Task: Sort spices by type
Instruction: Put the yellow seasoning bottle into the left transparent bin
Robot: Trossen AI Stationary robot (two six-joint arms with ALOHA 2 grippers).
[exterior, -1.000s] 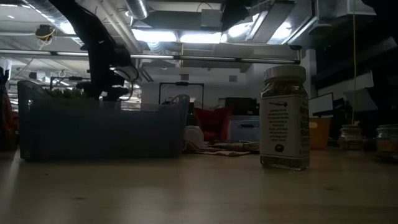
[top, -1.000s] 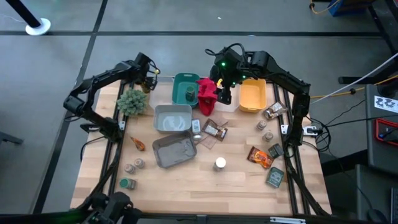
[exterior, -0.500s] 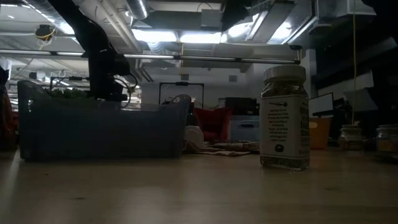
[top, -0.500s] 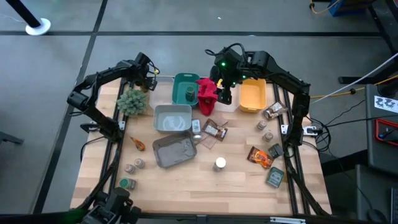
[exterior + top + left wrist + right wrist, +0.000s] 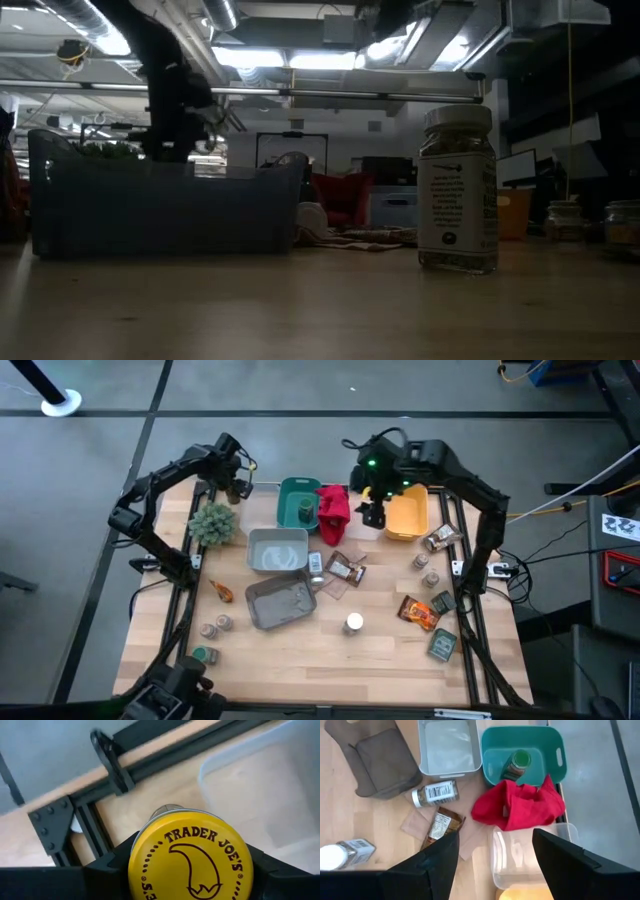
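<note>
My left gripper (image 5: 233, 480) is at the table's far-left corner, shut on a jar with a yellow lid (image 5: 190, 856). My right gripper (image 5: 374, 512) hangs open between the red cloth (image 5: 334, 508) and the yellow bin (image 5: 405, 513), with nothing between its fingers (image 5: 495, 834). A green-lidded jar (image 5: 519, 761) stands in the teal bin (image 5: 298, 502). One jar (image 5: 435, 794) and a brown packet (image 5: 440, 825) lie flat on the table. A white-lidded jar (image 5: 353, 623) stands upright near the middle (image 5: 457, 190). More jars (image 5: 432, 558) and packets (image 5: 418, 612) lie to the right. My left gripper pinches the yellow-lidded jar between its two fingers (image 5: 112, 867), one on each side just under the lid's rim (image 5: 137, 845). The fingers point down from above and the lid faces up at the wrist camera. The lid hides the jar's body and foot.
A clear bin (image 5: 530, 857) sits beside the red cloth. A pale grey bin (image 5: 277, 550) and a dark grey bin (image 5: 280, 603) stand mid-table, with a bushy green plant (image 5: 213, 522) to their left. Three small jars (image 5: 210, 638) lie near the left edge. Bare wood shows along the near edge.
My right gripper has moved from beside the red cloth toward the table's right, to the yellow bin's edge. My left gripper has closed on the jar but barely moved. The red cloth has stayed where it was.
</note>
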